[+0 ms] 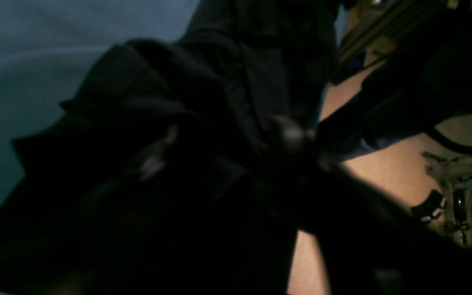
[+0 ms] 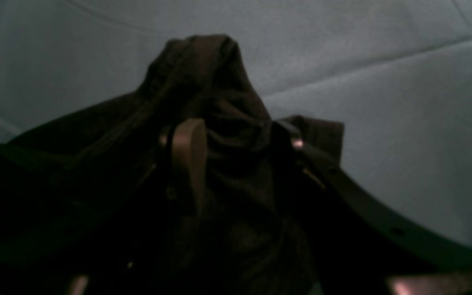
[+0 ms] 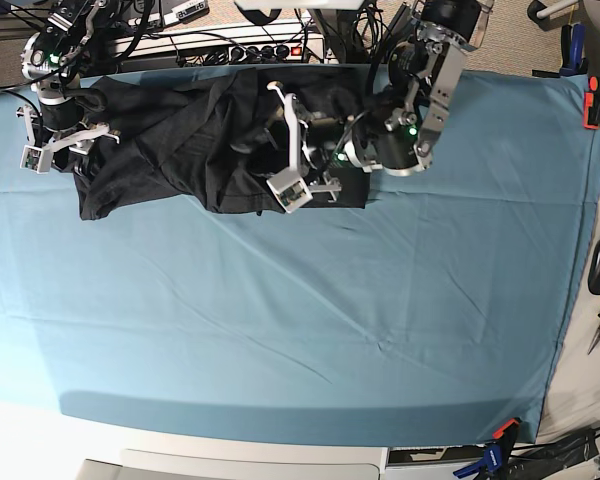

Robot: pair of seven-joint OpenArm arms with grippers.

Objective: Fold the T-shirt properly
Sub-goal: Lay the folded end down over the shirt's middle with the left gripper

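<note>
Left wrist view: dark and blurred. The T-shirt (image 1: 170, 135) filled most of the frame, bunched in heavy folds directly in front of my left gripper (image 1: 297, 141). One rounded fingertip (image 1: 291, 137) showed against the cloth; I could not tell how far the jaws stood apart or whether they had any fabric between them. The teal cloth (image 1: 27, 53) covering the surface showed at upper left.

Right wrist view: my right gripper (image 2: 236, 137) was part open above the T-shirt (image 2: 203, 73). One tan finger (image 2: 189, 151) stood on the left and the dark finger on the right, with an open gap between them and the fabric lying beyond. The jaws stood part open. Teal cloth (image 2: 383, 102) lay behind, creased.

Base view: the T-shirt (image 3: 180, 150) lay crumpled along the far edge of the surface, spread unevenly from the far left corner toward the middle. My right gripper (image 3: 55, 140) was at the shirt's left end, above it. My left gripper (image 3: 290, 150) was over the shirt's right part, its fingers (image 3: 285, 185) pointing toward the left. The teal cloth (image 3: 300, 320) covered the surface nearer the camera.
</note>
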